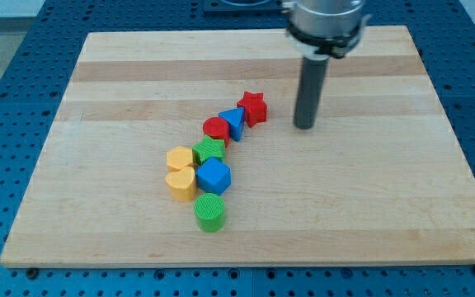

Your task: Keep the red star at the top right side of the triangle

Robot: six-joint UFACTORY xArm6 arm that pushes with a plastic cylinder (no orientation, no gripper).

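The red star [253,108] lies near the board's middle, touching the upper right of the blue triangle [233,122]. A red round block [216,129] touches the triangle's lower left. My tip [304,125] stands on the board to the right of the red star, a short gap away and not touching it.
A green star [209,151], a blue hexagon-like block [214,176], a yellow block [180,158], a yellow heart [181,184] and a green cylinder [210,213] cluster below the triangle. The wooden board [386,206] rests on a blue table.
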